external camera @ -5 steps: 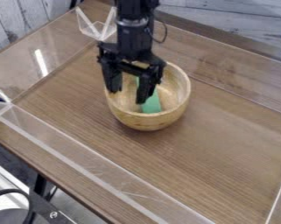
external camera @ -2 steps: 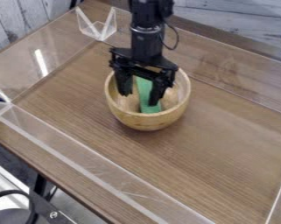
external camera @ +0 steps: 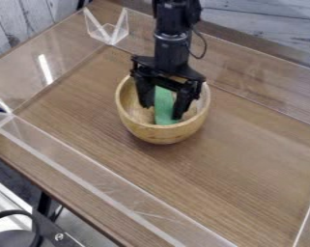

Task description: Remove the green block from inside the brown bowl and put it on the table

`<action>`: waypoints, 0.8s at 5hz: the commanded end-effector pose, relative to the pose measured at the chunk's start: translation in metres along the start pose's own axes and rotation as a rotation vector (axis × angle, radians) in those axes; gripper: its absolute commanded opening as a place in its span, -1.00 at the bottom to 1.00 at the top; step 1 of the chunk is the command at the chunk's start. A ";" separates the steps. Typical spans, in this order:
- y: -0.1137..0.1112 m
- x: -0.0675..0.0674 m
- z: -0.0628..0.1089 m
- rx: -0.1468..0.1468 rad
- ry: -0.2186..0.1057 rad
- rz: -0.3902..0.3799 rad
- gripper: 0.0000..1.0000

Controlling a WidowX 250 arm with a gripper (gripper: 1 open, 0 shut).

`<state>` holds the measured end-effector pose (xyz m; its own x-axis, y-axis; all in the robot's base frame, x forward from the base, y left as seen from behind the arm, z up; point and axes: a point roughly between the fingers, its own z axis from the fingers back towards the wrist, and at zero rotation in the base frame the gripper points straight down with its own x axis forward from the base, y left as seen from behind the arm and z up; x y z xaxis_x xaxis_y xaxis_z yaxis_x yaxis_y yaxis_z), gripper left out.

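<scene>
The brown bowl (external camera: 162, 132) stands on the table (external camera: 183, 183), a little behind its middle. Inside it lies the green block (external camera: 165, 105), leaning against the bowl's inner wall, partly hidden by the arm. My gripper (external camera: 166, 102) hangs straight down into the bowl, open, with one black finger on each side of the green block. Whether the fingers touch the block I cannot tell.
Low clear acrylic walls (external camera: 67, 169) run along the table's edges. A clear acrylic piece (external camera: 108, 29) stands at the back left corner. Bare wood-grain surface lies in front of and to the right of the bowl.
The gripper has shifted to the right over the bowl and a little lower, and now straddles the green block. Its jaws have stayed open. The bowl and block have not moved.
</scene>
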<state>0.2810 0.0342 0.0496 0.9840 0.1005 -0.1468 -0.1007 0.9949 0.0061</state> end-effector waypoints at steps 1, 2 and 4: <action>0.008 0.007 0.034 -0.040 -0.088 0.019 1.00; 0.014 0.004 0.042 -0.063 -0.165 -0.001 1.00; 0.028 -0.001 0.032 -0.050 -0.237 0.012 1.00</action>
<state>0.2760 0.0566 0.0635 0.9937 0.1102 0.0224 -0.1087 0.9924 -0.0578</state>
